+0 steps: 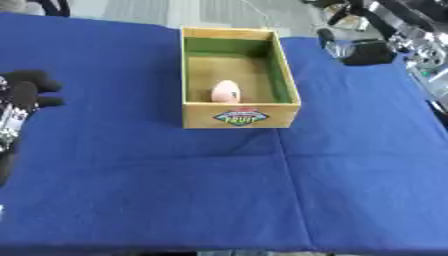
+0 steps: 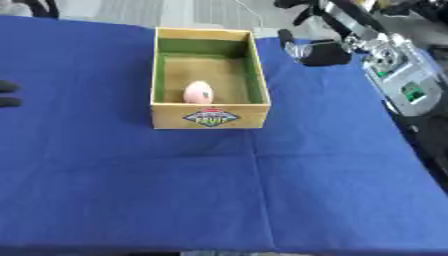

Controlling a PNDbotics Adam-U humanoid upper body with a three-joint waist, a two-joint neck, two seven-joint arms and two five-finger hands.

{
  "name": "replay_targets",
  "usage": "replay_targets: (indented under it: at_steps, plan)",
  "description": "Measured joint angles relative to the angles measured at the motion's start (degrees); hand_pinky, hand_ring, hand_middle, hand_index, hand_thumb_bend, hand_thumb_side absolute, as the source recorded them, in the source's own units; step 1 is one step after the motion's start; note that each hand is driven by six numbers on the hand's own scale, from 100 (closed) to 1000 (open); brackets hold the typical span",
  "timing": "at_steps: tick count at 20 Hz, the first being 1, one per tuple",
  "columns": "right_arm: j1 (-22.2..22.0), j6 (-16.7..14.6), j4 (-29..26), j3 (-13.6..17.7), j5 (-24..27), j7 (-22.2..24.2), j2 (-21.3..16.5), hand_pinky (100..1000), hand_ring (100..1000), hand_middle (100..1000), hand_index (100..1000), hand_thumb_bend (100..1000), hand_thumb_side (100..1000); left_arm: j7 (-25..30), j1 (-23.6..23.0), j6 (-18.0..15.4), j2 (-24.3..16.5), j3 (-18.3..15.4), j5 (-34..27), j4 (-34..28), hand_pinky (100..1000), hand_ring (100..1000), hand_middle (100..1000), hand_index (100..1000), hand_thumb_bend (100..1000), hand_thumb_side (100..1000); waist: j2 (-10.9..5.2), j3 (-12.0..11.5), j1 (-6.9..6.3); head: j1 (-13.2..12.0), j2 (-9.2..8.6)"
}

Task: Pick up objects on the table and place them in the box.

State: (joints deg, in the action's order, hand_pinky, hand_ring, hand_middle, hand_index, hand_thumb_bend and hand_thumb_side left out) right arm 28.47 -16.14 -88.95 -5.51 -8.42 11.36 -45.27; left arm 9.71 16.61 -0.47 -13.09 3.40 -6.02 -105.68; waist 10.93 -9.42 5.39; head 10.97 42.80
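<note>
A wooden box point(image 1: 198, 116) with green inner walls and a fruit label on its front stands at the middle back of the blue table. A pink, egg-shaped object point(image 1: 226, 92) lies inside it near the front wall. My left hand point(image 1: 26, 92) shows at the left edge, well apart from the box, with its black fingers relaxed and nothing in them. My right hand point(image 2: 322, 53) hovers at the back right, just beyond the box's far right corner. It is open and holds nothing. I see no loose objects on the cloth.
The blue cloth point(image 1: 219, 190) covers the whole table, with a crease running from the box toward the front edge. My right arm's silver and black parts point(image 2: 394, 65) crowd the back right corner.
</note>
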Motion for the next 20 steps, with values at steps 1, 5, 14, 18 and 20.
replay_targets:
  at_steps: [1, 5, 14, 18, 20]
  plan:
    - [-1.04, -0.08, -0.77, 0.46, -0.10, 0.29, -0.55, 744, 911, 853, 904, 102, 266, -0.09, -0.04, 0.01, 0.00, -0.14, 0.01, 0.00, 719, 749, 611, 736, 331, 573, -0.01, 0.27, 0.01, -0.17, 0.00]
    - [-4.12, -1.03, -2.37, 1.88, -2.67, 1.48, -2.01, 751, 910, 858, 917, 205, 302, -0.27, -0.41, -0.04, -0.01, -0.28, 0.05, 0.02, 719, 749, 610, 736, 331, 573, -0.17, 1.12, -0.03, -0.71, 0.00]
    - [-7.90, -1.49, -2.56, 3.65, -13.14, -3.34, -2.89, 733, 891, 843, 922, 209, 354, -0.66, -0.71, -0.07, -0.03, -0.52, 0.21, 0.03, 718, 748, 609, 735, 329, 574, -0.30, 1.84, -0.20, -1.32, 0.42]
    - [-8.82, -0.99, -1.63, 3.92, -14.92, -5.39, -2.89, 729, 887, 838, 919, 198, 352, -0.71, -0.80, -0.07, -0.03, -0.52, 0.23, 0.03, 718, 747, 608, 735, 328, 573, -0.37, 2.02, -0.20, -1.37, 0.44]
    - [-9.18, -0.80, -1.17, 4.08, -15.32, -6.04, -2.89, 727, 885, 834, 918, 194, 350, -0.72, -0.82, -0.07, -0.04, -0.53, 0.23, 0.03, 717, 747, 608, 735, 327, 572, -0.47, 2.12, -0.19, -1.44, 0.46]
